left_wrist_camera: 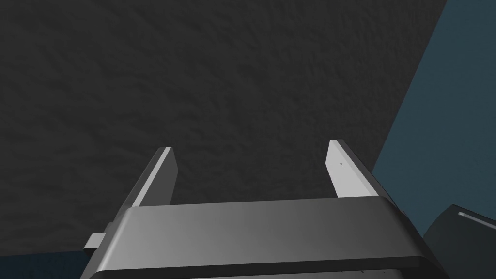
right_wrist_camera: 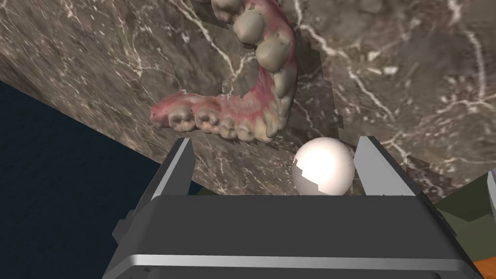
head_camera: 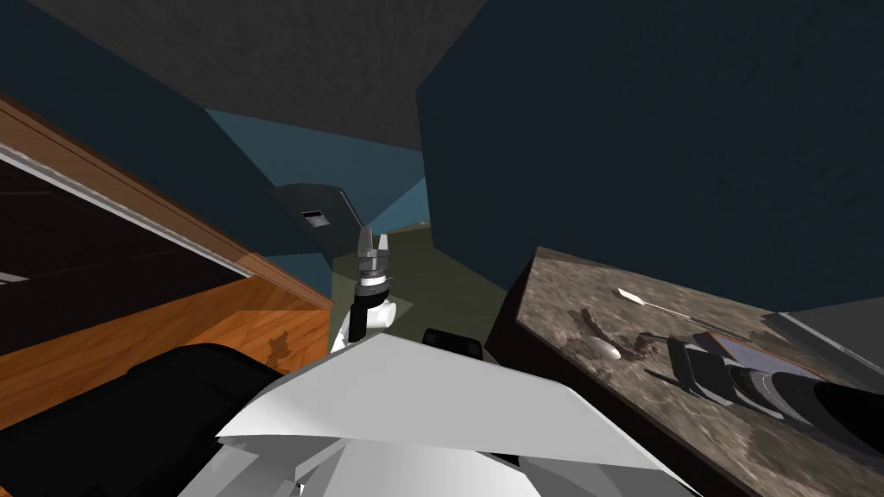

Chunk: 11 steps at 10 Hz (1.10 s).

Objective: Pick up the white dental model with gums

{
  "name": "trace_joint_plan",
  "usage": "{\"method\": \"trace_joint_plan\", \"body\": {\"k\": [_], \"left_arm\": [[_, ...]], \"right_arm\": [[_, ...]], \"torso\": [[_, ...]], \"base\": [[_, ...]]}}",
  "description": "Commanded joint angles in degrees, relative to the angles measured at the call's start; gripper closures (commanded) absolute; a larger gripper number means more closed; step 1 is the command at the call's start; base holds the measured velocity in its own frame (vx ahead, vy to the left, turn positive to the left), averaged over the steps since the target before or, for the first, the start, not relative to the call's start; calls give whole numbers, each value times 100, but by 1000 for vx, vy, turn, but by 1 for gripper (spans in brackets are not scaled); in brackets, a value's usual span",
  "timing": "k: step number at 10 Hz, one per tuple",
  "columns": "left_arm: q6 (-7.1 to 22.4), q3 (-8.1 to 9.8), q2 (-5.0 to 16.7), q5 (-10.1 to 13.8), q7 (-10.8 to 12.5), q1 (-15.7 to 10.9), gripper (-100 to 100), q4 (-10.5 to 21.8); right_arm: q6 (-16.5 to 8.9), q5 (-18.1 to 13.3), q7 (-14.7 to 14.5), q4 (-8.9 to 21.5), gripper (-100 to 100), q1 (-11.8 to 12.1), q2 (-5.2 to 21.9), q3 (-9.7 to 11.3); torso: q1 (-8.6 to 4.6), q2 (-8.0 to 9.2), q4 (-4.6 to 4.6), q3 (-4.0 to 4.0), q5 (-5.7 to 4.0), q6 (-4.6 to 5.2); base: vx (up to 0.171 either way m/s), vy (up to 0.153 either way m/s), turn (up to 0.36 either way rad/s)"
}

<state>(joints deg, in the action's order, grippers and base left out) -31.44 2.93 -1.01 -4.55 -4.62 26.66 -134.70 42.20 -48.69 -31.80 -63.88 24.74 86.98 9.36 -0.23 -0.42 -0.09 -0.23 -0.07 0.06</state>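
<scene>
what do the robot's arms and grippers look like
The left gripper and right gripper each have two thin, light grey, blade-like fingers on a dark grey box. The left forearm is white with a dark wrist band; the right forearm looks dark.

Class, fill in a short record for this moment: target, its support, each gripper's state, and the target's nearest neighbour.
target: dental model, pink gums, greyish teeth, lying ungripped
support: brown veined counter, model near its edge
right gripper: open, aimed at the dental model
left gripper: open, raised away from the counter
neighbour: white ball, beside the dental model, seen between the right gripper's fingers
</scene>
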Motion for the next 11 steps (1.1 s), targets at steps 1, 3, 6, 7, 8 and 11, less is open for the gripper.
{"method": "trace_joint_plan", "body": {"k": [1,3,6,7,8,11], "left_arm": [[0,0,0,0,0,0,0,0],[0,0,0,0,0,0,0,0],[0,0,-1,0,0,-1,0,0],[0,0,-1,0,0,-1,0,0],[0,0,-1,0,0,0,0,0],[0,0,-1,0,0,0,0,0]], "right_arm": [[228,-187,-148,286,-100,-286,-154,232],[228,-187,-148,468,-100,-322,-154,232],[93,106,-401,330,-100,-198,-57,374],[93,206,-401,330,-100,-198,-57,374],[-53,407,-639,220,-100,-81,43,525],[-199,940,-878,109,-100,37,142,676]], "torso": [[0,0,0,0,0,0],[6,13,2,6,0,3],[25,39,9,23,6,4],[24,36,9,21,6,3],[23,33,8,19,5,3],[22,30,7,17,5,3]], "base": [[106,-65,100],[28,-28,-4],[6,-3,7],[26,-10,10],[30,-10,17],[26,-12,11]]}}
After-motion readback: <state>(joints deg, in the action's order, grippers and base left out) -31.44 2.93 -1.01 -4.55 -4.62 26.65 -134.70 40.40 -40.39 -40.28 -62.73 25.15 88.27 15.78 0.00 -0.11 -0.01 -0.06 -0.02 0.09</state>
